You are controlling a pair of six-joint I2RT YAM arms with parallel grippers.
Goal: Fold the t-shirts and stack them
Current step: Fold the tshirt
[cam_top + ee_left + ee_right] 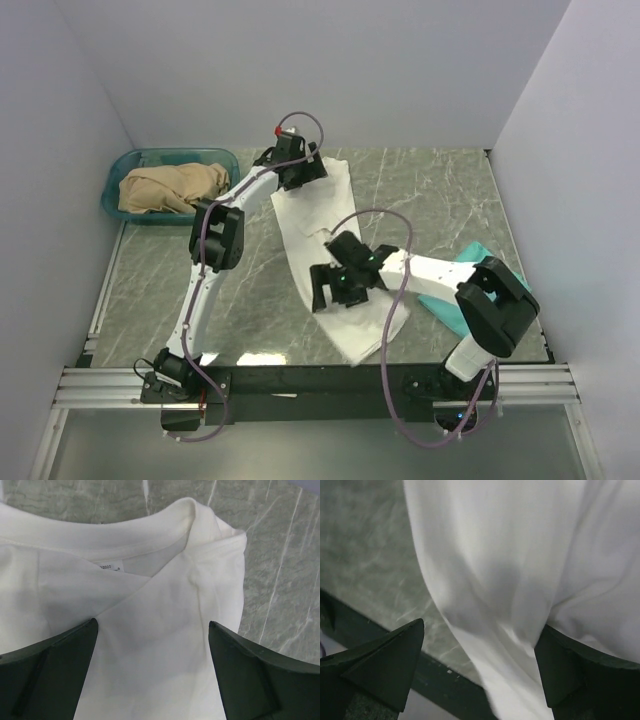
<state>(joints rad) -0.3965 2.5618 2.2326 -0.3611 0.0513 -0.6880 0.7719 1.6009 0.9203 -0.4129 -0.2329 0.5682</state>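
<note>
The white t-shirt [298, 232] lies folded into a long strip on the marble table, running from the far middle down to the front edge. My left gripper [300, 172] hovers over its collar end, jaws open and empty; in the left wrist view the gripper [152, 626] straddles the white t-shirt [150, 590] below the neckline and label [112, 569]. My right gripper [336, 290] is open over the lower part; in the right wrist view the gripper [480, 627] spans the white t-shirt [510, 555], holding nothing. The teal-green t-shirt [476, 252] lies at the right, partly under the right arm.
A teal plastic basket [118, 170] holding tan cloth [170, 187] stands at the far left. The table's dark front rail [445, 690] runs just beyond the shirt's hem. White walls close in the table on three sides.
</note>
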